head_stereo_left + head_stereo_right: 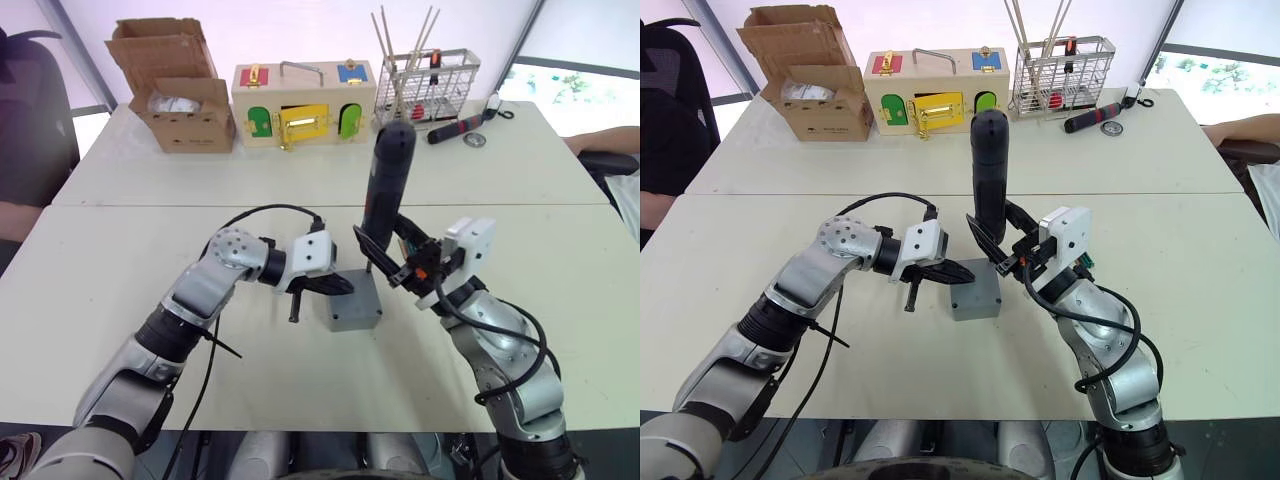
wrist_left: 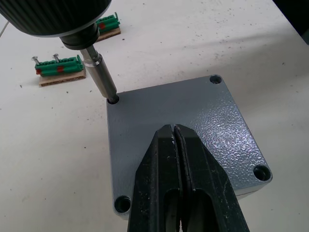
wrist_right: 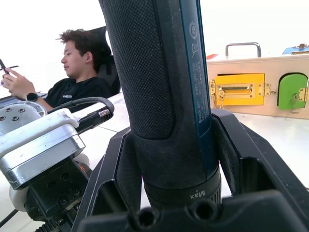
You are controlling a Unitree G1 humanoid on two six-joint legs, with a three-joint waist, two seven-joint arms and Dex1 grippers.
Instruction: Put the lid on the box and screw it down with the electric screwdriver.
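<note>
Screwdriver [image 1: 385,190], lid and box were gathered at the middle of the white table [image 1: 560,270], largest thing in sight. At its far edge stood an open cardboard box [image 1: 180,85], a wooden box with coloured doors [image 1: 303,102] and a wire basket [image 1: 430,85]. The electric screwdriver stood nearly upright, clamped between the fingers of the right hand [image 1: 388,262], its metal bit [image 2: 100,77] set in a corner screw hole of the lid [image 2: 193,125]. That lid sat flat on the grey box [image 1: 355,312]. The left hand [image 1: 335,285], fingers pressed together with nothing between them, rested its tips on the lid's top. Two small green blocks [image 2: 60,66] lay on the table just beyond.
</note>
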